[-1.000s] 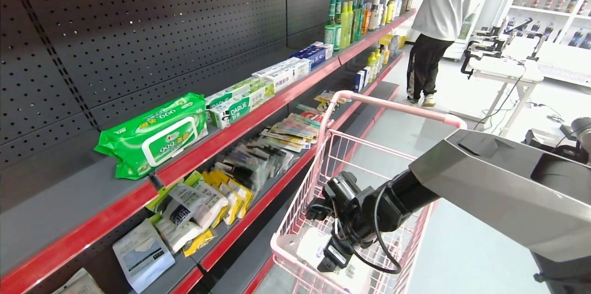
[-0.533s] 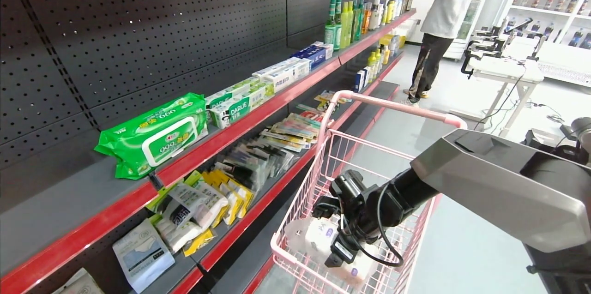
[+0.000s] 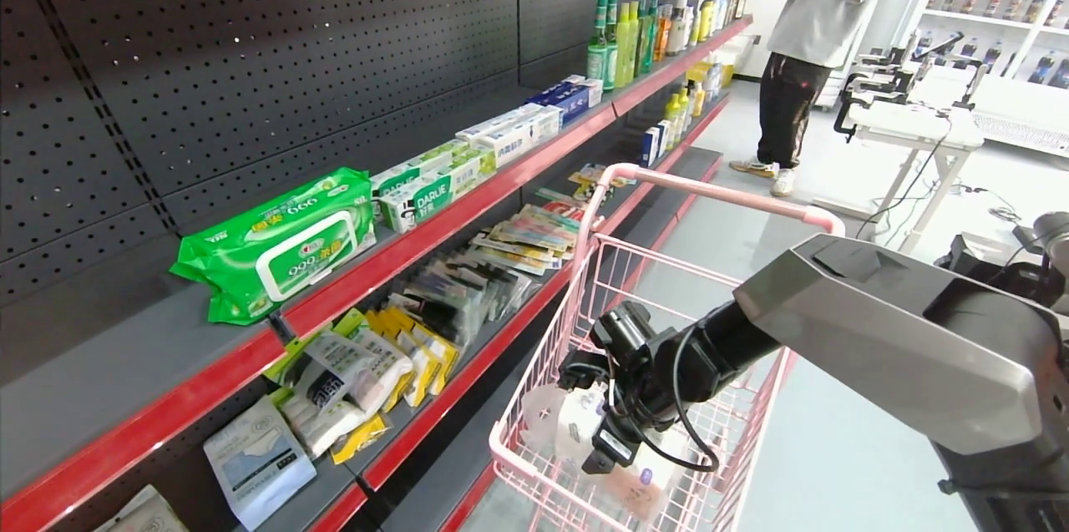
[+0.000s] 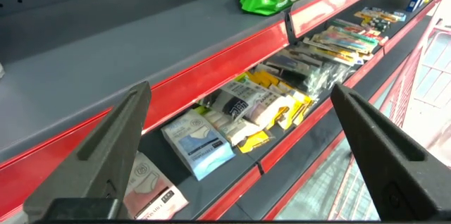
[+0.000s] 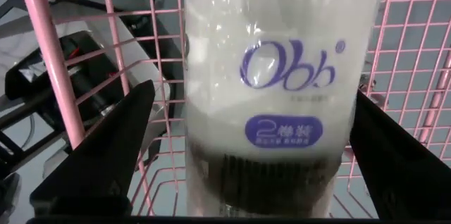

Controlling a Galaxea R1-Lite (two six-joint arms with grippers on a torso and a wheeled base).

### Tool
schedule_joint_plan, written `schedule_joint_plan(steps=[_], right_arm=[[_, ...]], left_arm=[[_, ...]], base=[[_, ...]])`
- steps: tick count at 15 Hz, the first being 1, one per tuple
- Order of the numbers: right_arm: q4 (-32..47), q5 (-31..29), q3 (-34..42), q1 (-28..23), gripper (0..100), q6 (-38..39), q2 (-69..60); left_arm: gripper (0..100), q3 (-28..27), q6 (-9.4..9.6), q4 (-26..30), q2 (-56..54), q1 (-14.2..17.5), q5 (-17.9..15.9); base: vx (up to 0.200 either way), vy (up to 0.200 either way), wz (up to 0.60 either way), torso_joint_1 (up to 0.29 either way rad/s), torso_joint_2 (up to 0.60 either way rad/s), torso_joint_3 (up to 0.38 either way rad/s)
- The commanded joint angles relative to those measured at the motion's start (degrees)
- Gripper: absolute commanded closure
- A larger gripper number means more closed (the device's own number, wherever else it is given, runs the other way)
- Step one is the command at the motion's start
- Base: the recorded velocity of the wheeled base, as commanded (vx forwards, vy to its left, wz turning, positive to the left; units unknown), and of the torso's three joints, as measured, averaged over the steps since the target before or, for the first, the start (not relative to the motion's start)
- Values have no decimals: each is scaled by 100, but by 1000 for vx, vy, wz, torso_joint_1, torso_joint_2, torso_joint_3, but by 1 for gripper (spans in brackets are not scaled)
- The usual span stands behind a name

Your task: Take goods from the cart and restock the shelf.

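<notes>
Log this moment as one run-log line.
stage: picking from cart | right gripper: open, astride white pack in pink cart | left gripper: open, empty, facing shelf

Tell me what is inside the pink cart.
A white wrapped pack with blue print, in the span of the open right gripper. The right arm covers part of the pink cart's floor, so anything more there cannot be seen.
</notes>
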Motion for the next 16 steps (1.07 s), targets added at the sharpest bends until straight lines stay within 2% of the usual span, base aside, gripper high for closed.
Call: schedule_joint_plan(steps=[1, 5, 6, 7, 16], right_arm=[[21, 3, -217, 6, 0, -80, 131], [223, 3, -384, -11, 0, -106, 254], [619, 12, -621, -11, 0, -97, 280], [698, 12, -727, -11, 0, -97, 342], [1084, 3, -1228, 24, 0, -106, 588]], left_arm=[[0, 0, 6, -1, 5, 3, 4], [0, 0, 15, -10, 5, 3, 4], [0, 0, 42, -10, 5, 3, -5], [0, 0, 42, -10, 5, 3, -5], [0, 0, 77, -10, 5, 3, -5]], base=[[0, 0, 0, 0, 0, 0], [0, 0, 0, 0, 0, 0], [0, 0, 0, 0, 0, 0], [0, 0, 0, 0, 0, 0], [0, 0, 0, 0, 0, 0]])
